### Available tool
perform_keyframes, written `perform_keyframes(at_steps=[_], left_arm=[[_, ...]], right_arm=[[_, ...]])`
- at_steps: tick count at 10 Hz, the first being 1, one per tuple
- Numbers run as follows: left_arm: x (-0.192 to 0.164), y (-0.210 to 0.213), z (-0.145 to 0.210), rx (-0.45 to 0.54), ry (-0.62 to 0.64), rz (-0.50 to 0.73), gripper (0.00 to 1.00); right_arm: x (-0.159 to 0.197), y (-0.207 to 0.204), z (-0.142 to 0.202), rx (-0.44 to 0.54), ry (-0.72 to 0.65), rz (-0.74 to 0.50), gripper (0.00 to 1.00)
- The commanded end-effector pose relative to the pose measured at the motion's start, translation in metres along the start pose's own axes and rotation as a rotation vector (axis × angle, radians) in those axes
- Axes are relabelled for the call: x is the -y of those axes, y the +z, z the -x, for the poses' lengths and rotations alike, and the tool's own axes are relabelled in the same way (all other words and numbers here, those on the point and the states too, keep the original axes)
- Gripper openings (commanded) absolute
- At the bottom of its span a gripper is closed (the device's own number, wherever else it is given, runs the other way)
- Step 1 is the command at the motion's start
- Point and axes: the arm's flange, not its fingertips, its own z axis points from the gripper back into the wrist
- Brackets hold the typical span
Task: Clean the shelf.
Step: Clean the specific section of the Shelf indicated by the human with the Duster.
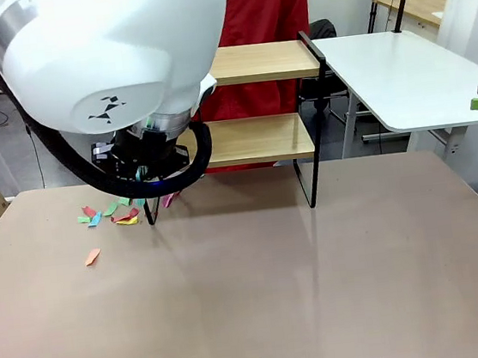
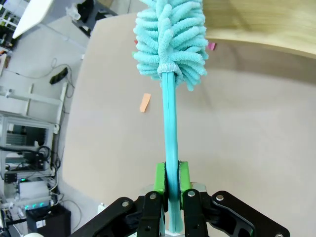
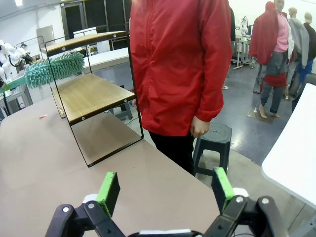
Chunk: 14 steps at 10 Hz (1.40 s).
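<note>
The shelf (image 1: pixel 260 138) stands at the far middle of the table (image 1: pixel 261 297), with both wooden boards bare where I can see them. My left arm (image 1: pixel 104 56) hangs over its left end and covers that part. Coloured paper scraps (image 1: pixel 109 213) lie on the table beside the shelf's left foot. I judge these to be the debris this cleaning is meant to deal with.

Left wrist view: my left gripper (image 2: pixel 171 178) is closed tight on the handle of a teal duster (image 2: pixel 170 39), with the green pads (image 2: pixel 159 177) pressed on either side of the stem. The grip sits low on the handle, which I judge is meant to give the fluffy head reach beyond the fingers. The head's tip meets the edge of a shelf board (image 2: pixel 266 24) ahead of the hand. I cannot tell which tier it is. An orange scrap (image 2: pixel 144 102) lies on the table below, and a pink scrap (image 2: pixel 211 46) lies just under the board edge.

Right wrist view: my right gripper (image 3: pixel 165 190) has its fingers spread wide and holds nothing. It is parked well above table height, well apart from the shelf, presumably to leave the working side free. From here the duster head sits at the shelf's far end, between the two boards in height. A person (image 3: pixel 177 64) stands just behind the shelf.
</note>
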Motion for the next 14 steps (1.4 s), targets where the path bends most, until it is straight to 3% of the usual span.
perform_keyframes(at_steps=[1,2,4,7,11,14], left_arm=[[-0.005,-0.010,-0.001,-0.019,-0.003,-0.017,0.13],[0.000,0.000,0.000,0.000,0.000,0.000,0.13],[-0.018,0.011,-0.003,0.039,-0.052,0.250,0.13],[-0.055,0.013,0.003,0.074,-0.087,0.444,0.13],[-0.080,0.002,-0.002,0.077,-0.286,0.795,0.13],[-0.101,-0.016,-0.009,0.033,-0.495,0.918,0.13]], right_arm=[[-0.001,-0.001,-0.002,0.001,0.004,0.001,1.00],[-0.001,-0.001,-0.002,0.001,0.004,0.001,1.00],[-0.001,-0.001,-0.002,0.001,0.004,0.001,1.00],[-0.001,-0.001,-0.002,0.001,0.004,0.001,1.00],[-0.001,-0.001,-0.002,0.001,0.004,0.001,1.00],[-0.001,-0.001,-0.002,0.001,0.004,0.001,1.00]])
